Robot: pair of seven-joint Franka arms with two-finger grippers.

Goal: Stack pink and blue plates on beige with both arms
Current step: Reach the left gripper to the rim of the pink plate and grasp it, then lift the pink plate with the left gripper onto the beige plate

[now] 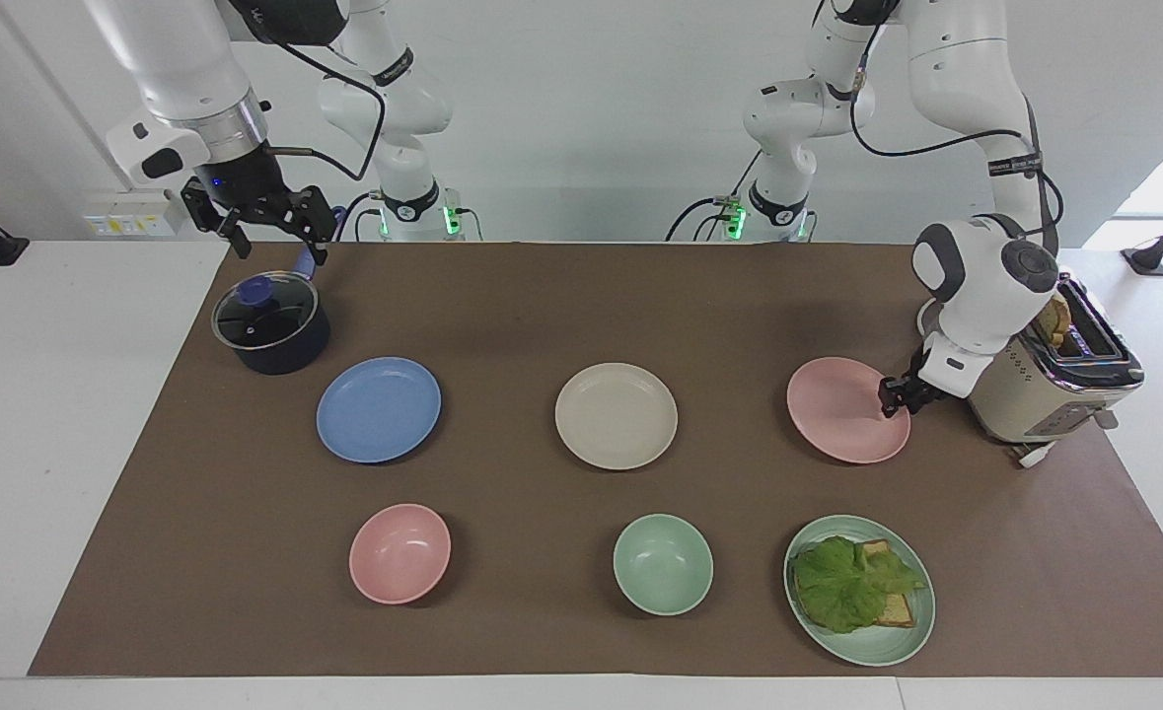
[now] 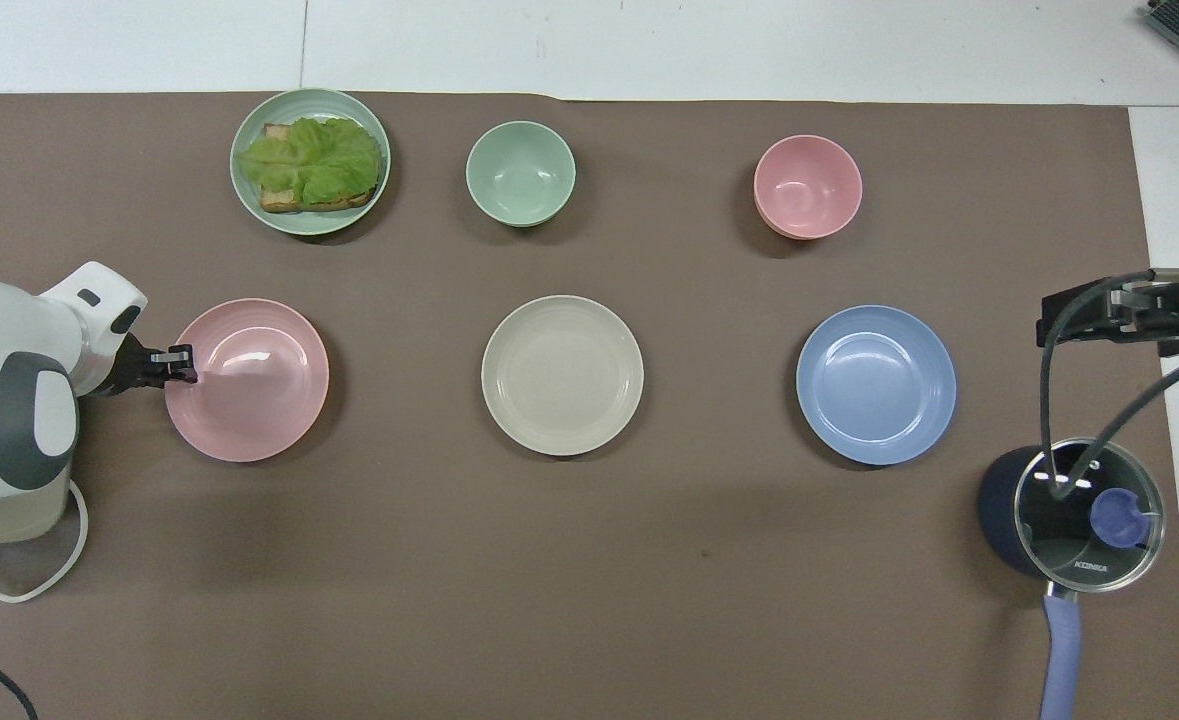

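Note:
The pink plate [image 1: 842, 409] [image 2: 249, 385] lies flat on the brown mat toward the left arm's end. My left gripper [image 1: 894, 398] [image 2: 182, 362] is down at that plate's rim on the toaster's side, with its fingers closing on the rim. In the middle of the mat sits the beige plate [image 1: 616, 415] [image 2: 562, 375]. The blue plate [image 1: 378, 409] [image 2: 876, 384] lies toward the right arm's end. My right gripper [image 1: 273, 237] [image 2: 1114, 310] waits open and holds nothing, up over the pot.
A dark pot with a glass lid [image 1: 270, 325] [image 2: 1084, 515] stands near the blue plate. A cream toaster [image 1: 1054, 385] is beside the pink plate. Farther from the robots are a pink bowl [image 1: 399, 553], a green bowl [image 1: 662, 564] and a green plate [image 1: 911, 631] holding lettuce and bread.

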